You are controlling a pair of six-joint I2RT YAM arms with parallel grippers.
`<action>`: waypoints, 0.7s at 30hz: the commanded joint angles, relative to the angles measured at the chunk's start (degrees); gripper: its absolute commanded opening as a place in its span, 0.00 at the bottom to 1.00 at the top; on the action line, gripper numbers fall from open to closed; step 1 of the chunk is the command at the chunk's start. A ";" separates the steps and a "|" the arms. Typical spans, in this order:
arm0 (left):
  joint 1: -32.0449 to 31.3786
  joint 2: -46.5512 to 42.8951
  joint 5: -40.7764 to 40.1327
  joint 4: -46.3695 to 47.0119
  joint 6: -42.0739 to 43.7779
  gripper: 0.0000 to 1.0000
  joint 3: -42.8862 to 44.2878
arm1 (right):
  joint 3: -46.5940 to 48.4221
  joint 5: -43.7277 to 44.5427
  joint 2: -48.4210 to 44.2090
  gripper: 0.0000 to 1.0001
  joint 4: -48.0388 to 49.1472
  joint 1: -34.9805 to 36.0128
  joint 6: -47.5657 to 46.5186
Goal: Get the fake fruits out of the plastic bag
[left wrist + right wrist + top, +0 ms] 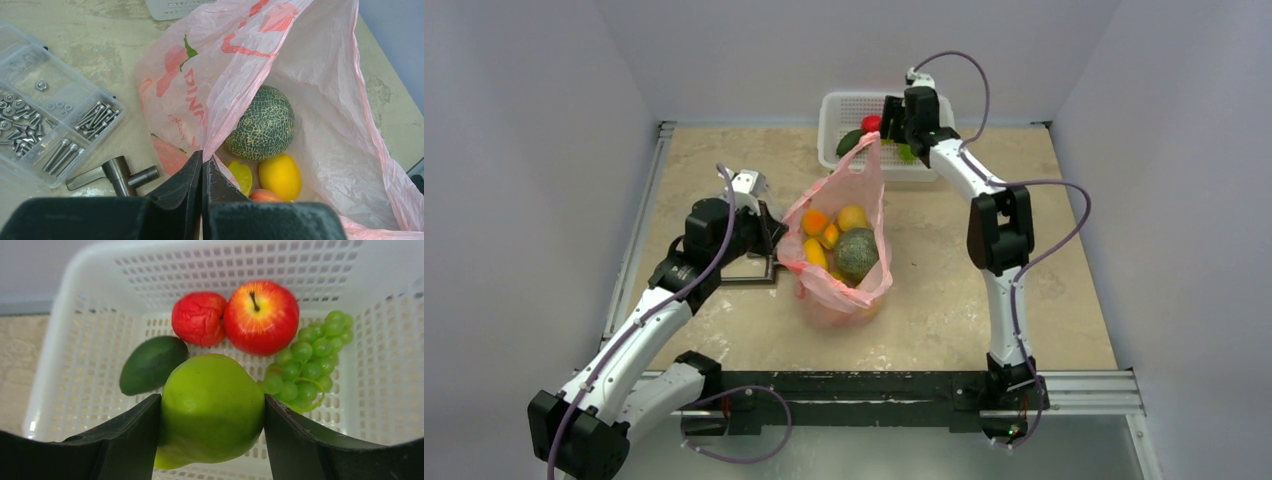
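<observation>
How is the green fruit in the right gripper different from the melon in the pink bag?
The green fruit is smooth, bright green; the melon is dull green with rough netted skin. The green fruit tapers like a pear; the melon is round. The green fruit is clamped in the right gripper over the white basket; the melon lies in the pink bag. Both are green.

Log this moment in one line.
left gripper: shut on plastic bag | right gripper: shut on green fruit over basket | melon in bag
</observation>
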 commanded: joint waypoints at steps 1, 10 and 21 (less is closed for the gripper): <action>0.29 -0.27 1.73 2.10 1.93 0.00 0.42 | 6.51 -1.99 2.11 0.00 -2.76 0.44 -0.58; 0.33 0.35 8.83 3.63 2.73 0.00 0.42 | 13.25 -1.13 8.37 0.72 -9.74 0.52 -1.62; 0.20 -0.34 10.80 2.29 3.57 0.00 0.86 | 3.26 -0.99 -9.19 0.99 -17.71 0.44 -0.49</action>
